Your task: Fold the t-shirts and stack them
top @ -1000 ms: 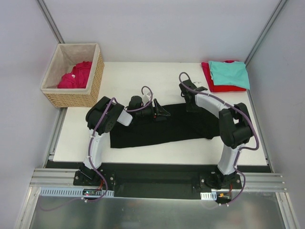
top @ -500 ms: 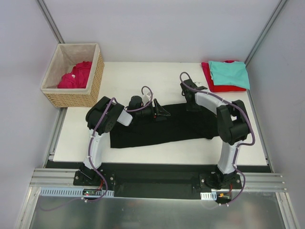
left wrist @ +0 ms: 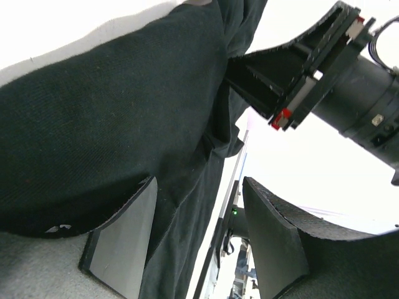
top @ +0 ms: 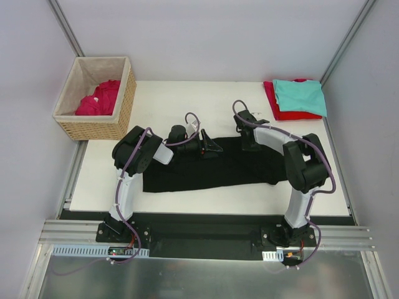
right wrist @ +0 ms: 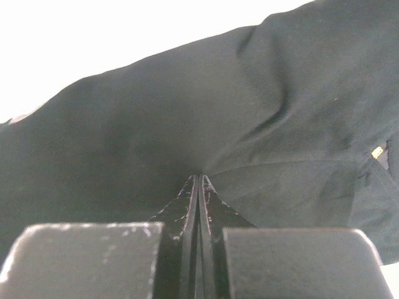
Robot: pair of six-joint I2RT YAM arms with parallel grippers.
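Observation:
A large black t-shirt [top: 206,171] lies spread across the middle of the table. My left gripper [top: 215,148] lies on its side at the shirt's far edge, open; in the left wrist view black cloth [left wrist: 112,112] lies beyond the left finger [left wrist: 118,243] and nothing hangs in the gap of the left gripper [left wrist: 199,249]. My right gripper [top: 249,145] is at the far edge further right, shut on the black cloth [right wrist: 187,106], with creases running into the tips of the right gripper [right wrist: 198,177]. A teal t-shirt [top: 300,95] rests folded on a red one [top: 274,104] at the back right.
A wicker basket [top: 124,103] stands at the back left off the table's corner, holding a crimson-pink t-shirt [top: 98,98]. The right gripper's body [left wrist: 299,68] shows close ahead in the left wrist view. Grey walls enclose the table on three sides.
The right arm has come down slightly, and the black shirt's near left corner has stayed about where it was. The left arm has stayed put.

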